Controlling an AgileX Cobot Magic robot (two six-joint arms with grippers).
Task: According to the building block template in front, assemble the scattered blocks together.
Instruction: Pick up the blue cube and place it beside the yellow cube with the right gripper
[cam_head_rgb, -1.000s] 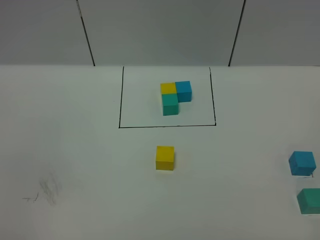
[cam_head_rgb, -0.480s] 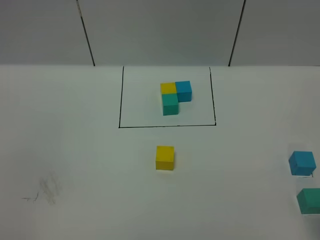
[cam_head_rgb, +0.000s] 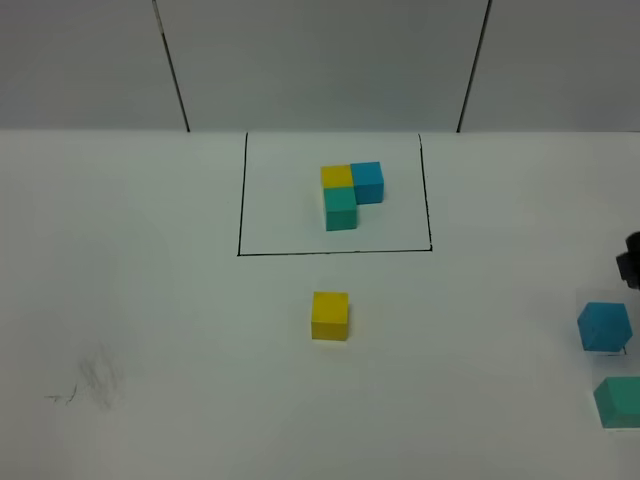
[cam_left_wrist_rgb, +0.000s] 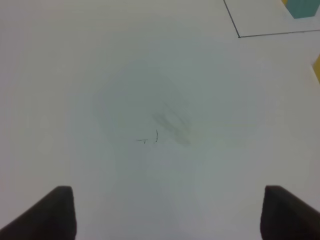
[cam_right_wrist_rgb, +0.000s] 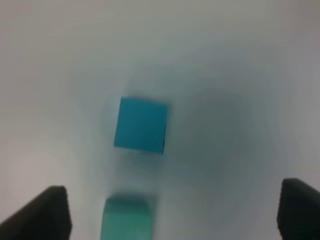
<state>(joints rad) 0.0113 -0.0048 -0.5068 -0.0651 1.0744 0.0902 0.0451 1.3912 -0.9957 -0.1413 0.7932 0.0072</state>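
Yellow, blue and teal-green joined cubes, the L-shaped template (cam_head_rgb: 350, 193), sit inside a black drawn rectangle (cam_head_rgb: 335, 252). Loose matte yellow cube (cam_head_rgb: 330, 315) lies near its front line; blue cube (cam_head_rgb: 604, 326) and teal-green cube (cam_head_rgb: 620, 400) lie far right, below the right gripper (cam_right_wrist_rgb: 175, 207); the left gripper (cam_left_wrist_rgb: 172, 212) hangs over white table (cam_left_wrist_rgb: 100, 75). Both grippers stand spread, empty.
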